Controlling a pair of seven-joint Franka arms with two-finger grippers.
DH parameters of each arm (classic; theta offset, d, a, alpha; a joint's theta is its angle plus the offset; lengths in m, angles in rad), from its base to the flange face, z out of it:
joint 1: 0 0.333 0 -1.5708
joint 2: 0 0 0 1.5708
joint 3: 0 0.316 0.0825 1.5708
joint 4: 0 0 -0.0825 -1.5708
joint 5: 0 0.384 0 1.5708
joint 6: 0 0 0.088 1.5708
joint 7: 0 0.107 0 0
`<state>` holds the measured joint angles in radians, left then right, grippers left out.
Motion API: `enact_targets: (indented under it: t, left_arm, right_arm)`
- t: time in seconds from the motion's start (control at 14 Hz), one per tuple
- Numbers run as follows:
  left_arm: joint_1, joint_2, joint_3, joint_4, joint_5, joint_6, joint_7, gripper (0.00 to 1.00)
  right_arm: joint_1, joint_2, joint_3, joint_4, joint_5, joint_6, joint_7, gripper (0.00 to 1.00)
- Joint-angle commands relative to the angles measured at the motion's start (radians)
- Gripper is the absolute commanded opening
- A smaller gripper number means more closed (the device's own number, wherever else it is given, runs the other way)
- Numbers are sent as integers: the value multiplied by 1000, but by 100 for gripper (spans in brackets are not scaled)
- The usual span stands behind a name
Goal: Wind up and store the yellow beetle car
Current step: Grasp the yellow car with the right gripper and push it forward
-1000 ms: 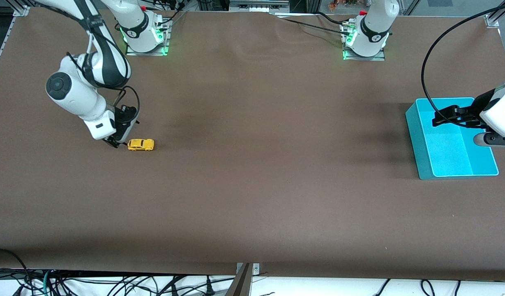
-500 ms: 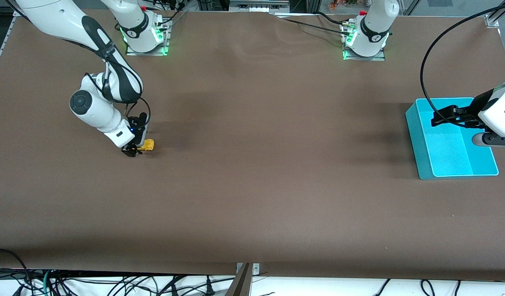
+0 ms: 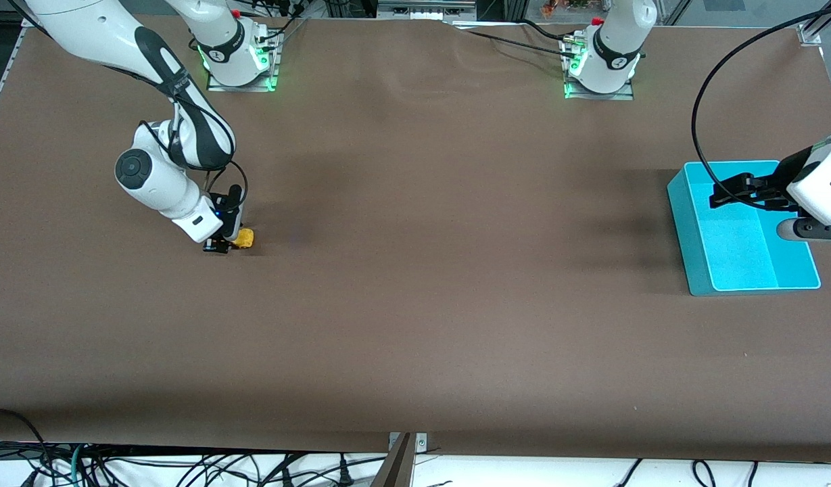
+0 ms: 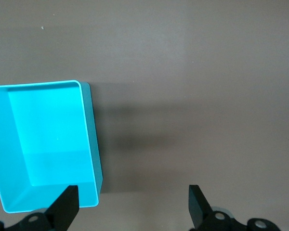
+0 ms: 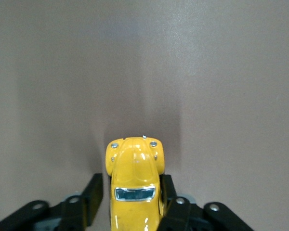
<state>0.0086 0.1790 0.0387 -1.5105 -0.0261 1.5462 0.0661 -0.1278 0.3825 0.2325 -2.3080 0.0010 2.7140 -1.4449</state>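
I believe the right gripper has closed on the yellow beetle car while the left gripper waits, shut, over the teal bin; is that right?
Not quite: in the left wrist view the left gripper is open over the teal bin. The right gripper is still closing on the yellow beetle car.

No text, label, brand, number or sign can be read anywhere.

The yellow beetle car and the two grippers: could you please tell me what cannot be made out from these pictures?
- Yellow beetle car: its rear is cut off by the right wrist view's edge; in the front view the right gripper covers most of it.
- Its wheels: hidden by body and jaws.
- Whether a winding key exists: not visible.
- Left gripper, over the teal bin: only fingertips show in the left wrist view.
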Motion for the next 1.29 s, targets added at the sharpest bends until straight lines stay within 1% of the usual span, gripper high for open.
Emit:
enact_targets:
  t: [0.0, 0.07, 0.21, 0.43, 0.57, 0.71, 0.86, 1.07, 1.21]
  left_arm:
    - [4, 13, -5, 32, 15, -23, 11, 100]
    - [4, 13, -5, 32, 15, -23, 11, 100]
    - [4, 13, -5, 32, 17, -23, 12, 100]
    - [4, 13, -5, 30, 15, -23, 12, 100]
    - [4, 14, -5, 30, 15, -23, 12, 100]
    - [4, 14, -5, 30, 17, -23, 12, 100]
    - [4, 16, -5, 30, 17, -31, 30, 100]
    - [5, 27, -3, 32, 17, -31, 92, 100]
    - [5, 30, -2, 32, 15, -31, 135, 100]
  right_arm:
    - [-1, -4, 2, 4, -12, 4, -15, 1]
    - [-1, -7, 4, 5, -24, 3, -12, 0]
    - [-1, -13, 66, 30, -53, -5, 6, 0]
    - [2, -10, 135, 64, -52, -13, 20, 0]
    - [14, -4, 165, 79, -53, -26, 93, 0]
    - [66, 39, 168, 120, -58, -26, 173, 0]
    - [88, 87, 169, 159, -65, -20, 205, 0]
    - [86, 119, 168, 156, -70, -19, 208, 0]
    - [85, 121, 163, 138, -68, -26, 212, 0]
